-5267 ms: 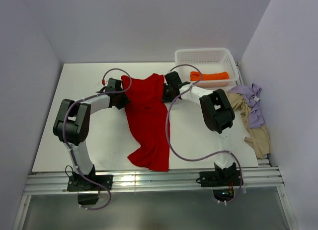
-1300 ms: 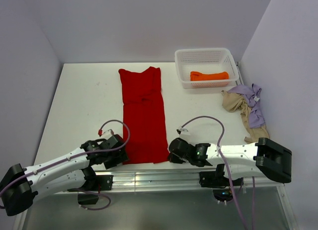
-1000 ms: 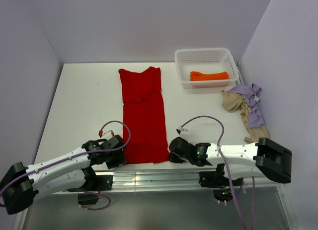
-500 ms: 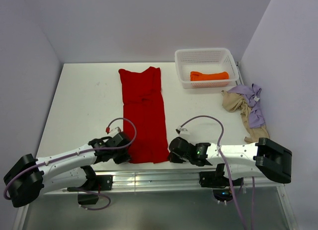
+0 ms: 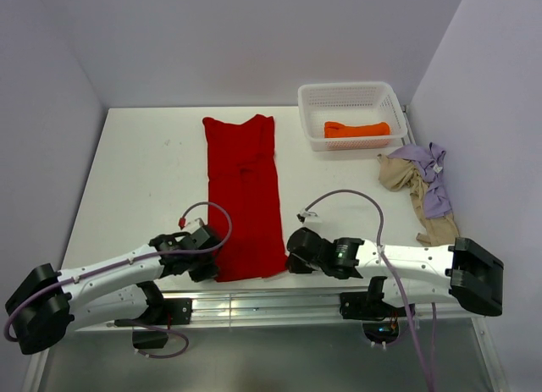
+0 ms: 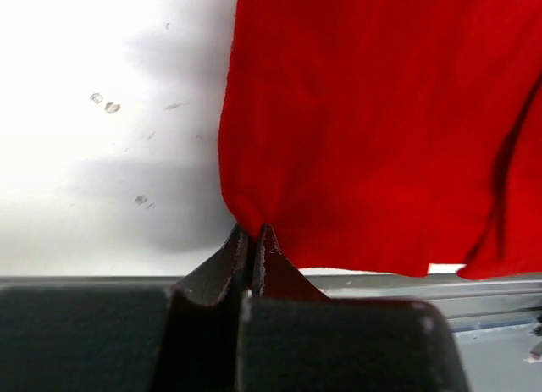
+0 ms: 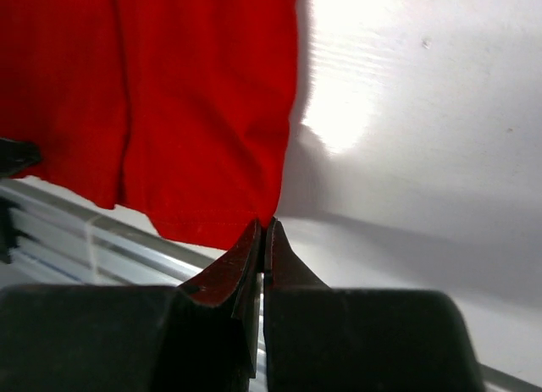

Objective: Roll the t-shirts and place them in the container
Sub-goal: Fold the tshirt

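The red t-shirt lies as a long folded strip down the middle of the table. My left gripper is shut on its near left corner. My right gripper is shut on its near right corner. Both corners are pinched between the fingertips just above the table's front edge. The orange t-shirt lies rolled in the white basket. The lilac t-shirt and the beige t-shirt lie crumpled at the right edge.
The metal rail runs along the table's front edge, under the shirt's hem. Purple cables loop over both arms. Walls close in the left, back and right sides.
Five seconds ago the shirt lay stretched down the table, its far end between the grippers; it now lies flat. In the last second the left gripper closed on the near left corner and the right one lifted the hem slightly.
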Controlling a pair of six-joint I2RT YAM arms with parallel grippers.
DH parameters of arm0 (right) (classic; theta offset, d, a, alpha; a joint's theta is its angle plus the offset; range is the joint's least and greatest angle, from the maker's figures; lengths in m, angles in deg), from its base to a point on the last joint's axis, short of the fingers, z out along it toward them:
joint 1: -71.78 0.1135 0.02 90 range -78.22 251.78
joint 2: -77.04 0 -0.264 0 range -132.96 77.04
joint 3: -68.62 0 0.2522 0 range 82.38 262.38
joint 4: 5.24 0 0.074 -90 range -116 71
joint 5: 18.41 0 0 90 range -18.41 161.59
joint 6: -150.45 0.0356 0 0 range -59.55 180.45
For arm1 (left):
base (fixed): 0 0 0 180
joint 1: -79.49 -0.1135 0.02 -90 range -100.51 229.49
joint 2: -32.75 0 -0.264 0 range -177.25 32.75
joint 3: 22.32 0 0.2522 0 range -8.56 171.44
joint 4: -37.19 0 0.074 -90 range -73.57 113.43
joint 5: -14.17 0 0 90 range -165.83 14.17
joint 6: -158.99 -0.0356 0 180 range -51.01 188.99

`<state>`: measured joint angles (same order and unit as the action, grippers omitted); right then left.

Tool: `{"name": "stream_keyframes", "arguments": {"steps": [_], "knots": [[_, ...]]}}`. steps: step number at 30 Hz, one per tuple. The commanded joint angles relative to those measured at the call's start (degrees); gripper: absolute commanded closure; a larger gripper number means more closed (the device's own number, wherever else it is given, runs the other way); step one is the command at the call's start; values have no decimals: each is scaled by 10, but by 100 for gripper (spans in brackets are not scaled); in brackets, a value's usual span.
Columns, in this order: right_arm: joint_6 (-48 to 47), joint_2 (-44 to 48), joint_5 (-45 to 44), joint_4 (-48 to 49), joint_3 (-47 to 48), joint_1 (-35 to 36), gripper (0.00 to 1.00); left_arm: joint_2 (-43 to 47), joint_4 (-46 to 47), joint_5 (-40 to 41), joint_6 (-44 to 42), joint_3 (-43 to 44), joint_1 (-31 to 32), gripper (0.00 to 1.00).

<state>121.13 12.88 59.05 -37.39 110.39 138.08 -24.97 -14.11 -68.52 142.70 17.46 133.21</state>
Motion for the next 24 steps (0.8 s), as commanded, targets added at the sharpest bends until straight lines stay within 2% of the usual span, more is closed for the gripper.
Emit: {"name": "stream_keyframes", "arguments": {"steps": [1,2,5,14,18,24], "knots": [[-27,17,-22,-38,35,-5,100,-5,-46,-7,-23,33,3,93],[-29,16,-21,-38,37,-5,100,-18,-46,-10,-25,35,3,81],[-32,7,-12,-30,35,-5,100,-39,-51,-16,-29,36,3,66],[-22,-13,12,22,3,-5,100,9,-119,6,-1,19,8,60],[-21,-29,16,34,0,-5,100,44,-132,10,6,16,14,53],[-21,-42,22,50,0,-5,100,35,-106,17,8,7,14,56]]}}
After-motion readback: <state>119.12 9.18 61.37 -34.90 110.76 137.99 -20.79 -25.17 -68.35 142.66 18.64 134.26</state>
